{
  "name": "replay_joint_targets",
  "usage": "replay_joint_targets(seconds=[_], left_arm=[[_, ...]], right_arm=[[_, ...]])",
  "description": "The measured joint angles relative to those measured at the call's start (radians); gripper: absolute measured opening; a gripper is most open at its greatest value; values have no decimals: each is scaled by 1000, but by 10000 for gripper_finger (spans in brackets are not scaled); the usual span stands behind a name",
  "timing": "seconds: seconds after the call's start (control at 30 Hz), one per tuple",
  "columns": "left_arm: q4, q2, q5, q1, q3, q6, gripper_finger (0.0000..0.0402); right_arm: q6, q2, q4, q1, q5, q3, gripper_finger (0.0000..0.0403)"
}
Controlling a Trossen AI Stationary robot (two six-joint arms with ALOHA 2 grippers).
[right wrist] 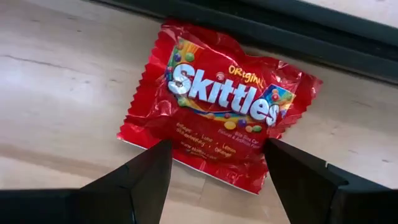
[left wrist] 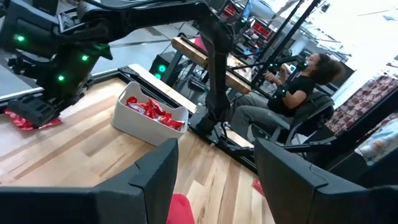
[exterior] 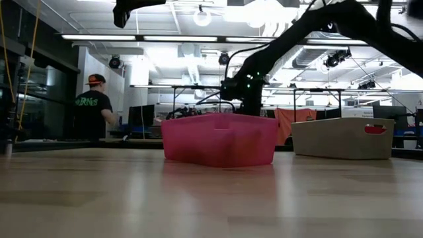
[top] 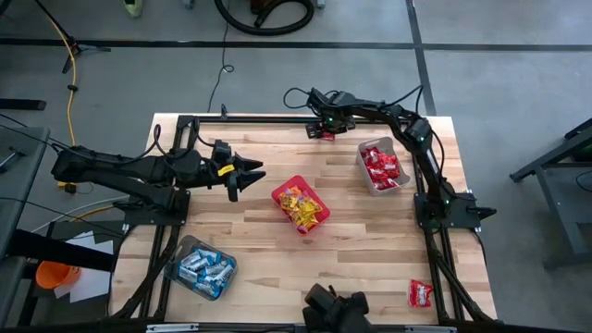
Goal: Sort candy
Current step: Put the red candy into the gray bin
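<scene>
Shiny red Skittles packet (right wrist: 217,104) flat on the pale wooden table (top: 370,231), close against the dark frame rail at the far edge. Directly above it, the right gripper (right wrist: 217,171), fingers spread wide with the lower half of the packet showing between the two dark tips, not touching the wrapper. Same packet glimpsed in the left wrist view as crumpled red foil (left wrist: 28,118) under the right arm's lit wrist.

Just beside that spot, toward the right edge, a grey rectangular tub (top: 383,167) filled with more red packets (top: 381,166). At the table's middle, a red square plastic bin (top: 301,205) holding yellow packets (top: 302,208). Near the front left corner, a clear tub (top: 201,268) with blue-and-white packets (top: 203,268). One more lone red packet (top: 420,295) lying flat near the front right corner, well apart from every bin.

Left gripper (top: 248,176) held above the table left of the red bin, fingers parted and empty, pointing toward the middle.

Beyond the table, a person in a dark shirt and cap (exterior: 91,106) standing in the room, and another person (left wrist: 298,87) seated in a chair.
</scene>
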Motion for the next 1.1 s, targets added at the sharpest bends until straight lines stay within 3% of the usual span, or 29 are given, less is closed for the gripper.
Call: replay_joint_targets(seconds=[0.1, 0.2, 0.43, 0.8, 1.1], left_arm=[[0, 0, 2, 0, 0, 0, 200], [0, 0, 2, 0, 0, 0, 200], [-1, 0, 28, 0, 0, 0, 200], [-1, 0, 28, 0, 0, 3, 200], [-1, 0, 26, 0, 0, 3, 200]], right_arm=[[0, 13, 3, -5, 1, 1, 239], [-7, 19, -1, -4, 7, 3, 197], [-103, -9, -8, -4, 36, -1, 16], [-219, -278, 50, -16, 38, 3, 1], [-248, -496, 54, 68, 96, 0, 0]])
